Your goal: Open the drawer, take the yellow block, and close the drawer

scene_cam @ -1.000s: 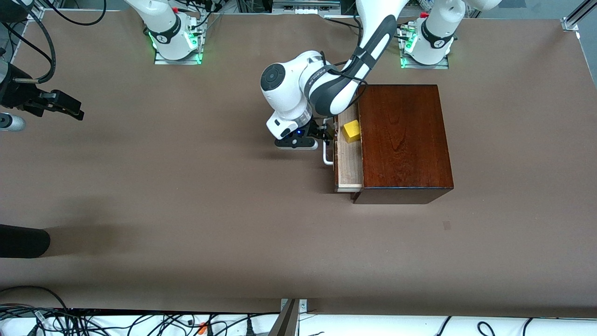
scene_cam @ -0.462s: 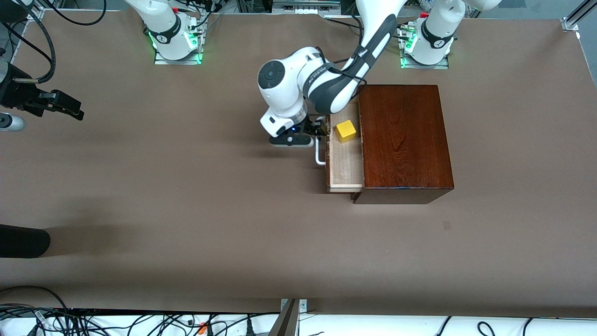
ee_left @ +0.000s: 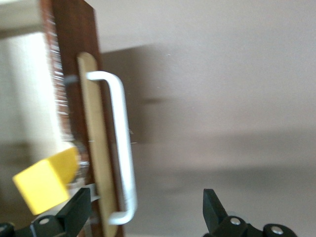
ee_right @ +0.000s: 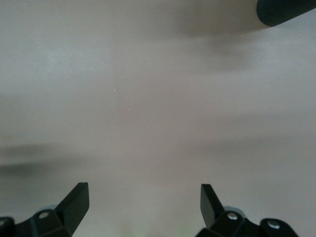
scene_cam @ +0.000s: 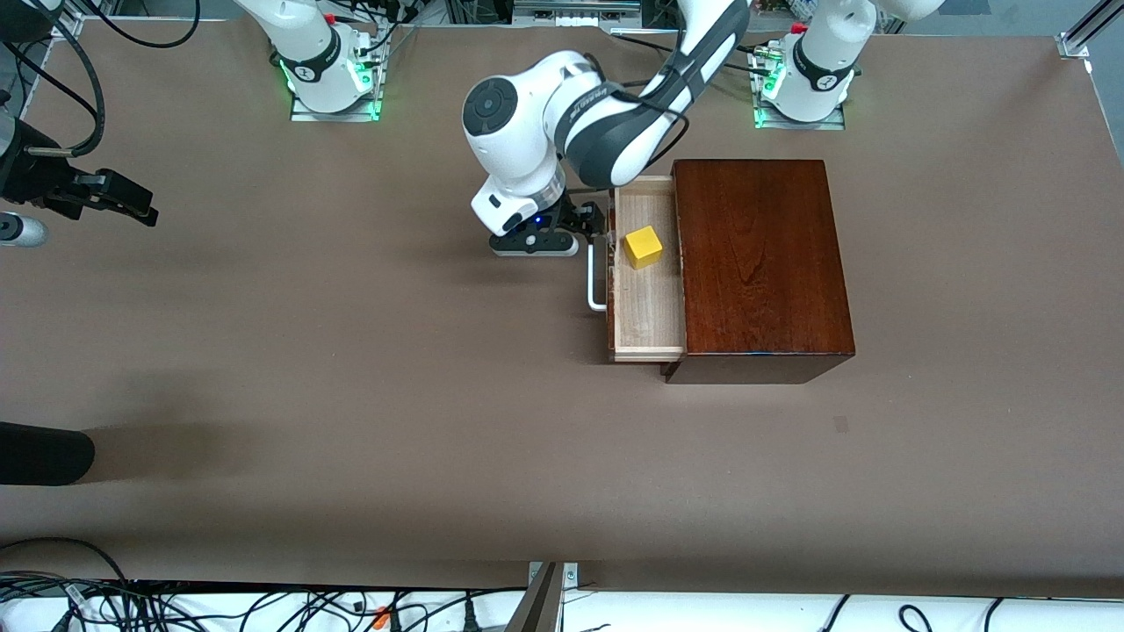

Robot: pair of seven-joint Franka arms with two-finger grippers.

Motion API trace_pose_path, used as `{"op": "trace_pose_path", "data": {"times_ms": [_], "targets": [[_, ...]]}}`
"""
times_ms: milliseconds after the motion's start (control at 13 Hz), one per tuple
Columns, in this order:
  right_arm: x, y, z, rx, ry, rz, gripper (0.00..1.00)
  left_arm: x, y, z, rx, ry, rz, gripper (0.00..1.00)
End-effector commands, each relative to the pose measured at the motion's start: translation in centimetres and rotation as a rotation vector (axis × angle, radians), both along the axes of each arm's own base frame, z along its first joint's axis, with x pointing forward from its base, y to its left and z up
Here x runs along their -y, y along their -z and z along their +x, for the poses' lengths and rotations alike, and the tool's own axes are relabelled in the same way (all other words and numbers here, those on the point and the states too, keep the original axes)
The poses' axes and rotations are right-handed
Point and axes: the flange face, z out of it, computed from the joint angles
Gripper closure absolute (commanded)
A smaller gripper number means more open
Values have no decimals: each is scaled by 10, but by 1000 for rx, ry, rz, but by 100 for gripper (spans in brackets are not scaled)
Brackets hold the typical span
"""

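Note:
The drawer (scene_cam: 652,309) of the dark wooden box (scene_cam: 760,263) stands partly pulled out, with its pale inside showing. The yellow block (scene_cam: 643,247) sits in it, upright; in the left wrist view the yellow block (ee_left: 44,180) shows past the dark drawer front (ee_left: 74,59). My left gripper (scene_cam: 599,232) is at the white bar handle (scene_cam: 595,283), at the end farther from the front camera. In its wrist view the left gripper (ee_left: 145,197) is open, and the handle (ee_left: 121,143) lies between its fingers, close to one of them. My right gripper (scene_cam: 132,209) waits open over the table at the right arm's end.
A black rounded object (scene_cam: 44,452) lies at the table's edge at the right arm's end, nearer the front camera; the black rounded object (ee_right: 286,12) also shows in the right wrist view. Bare brown table (scene_cam: 351,351) lies in front of the drawer. Cables run along the edge nearest the front camera.
The drawer has slid farther out toward the right arm's end, and my left gripper has moved the same way with the handle. The yellow block rode along. The right arm has not moved.

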Motion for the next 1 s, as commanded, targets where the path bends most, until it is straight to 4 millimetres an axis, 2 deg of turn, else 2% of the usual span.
{"op": "trace_pose_path", "data": {"times_ms": [0,154,385,615,769,923], "targets": [[3,-5,0,6,-13,-5,0,-42,-60,25,-50,11,-62,0],[2,-6,0,11,0,-1,0,-83,-92,46,-68,6,-67,0],[-10,-19,-4,29,33,16,0,-163,-143,79,-104,2,-95,0],[-86,-29,-15,35,187,7,0,-260,-189,103,-141,23,-108,0],[-132,-32,-25,37,380,-4,0,-314,-209,113,-157,63,-128,0],[-183,-34,-36,54,523,-5,0,-367,-219,127,-158,68,-167,0]]}}
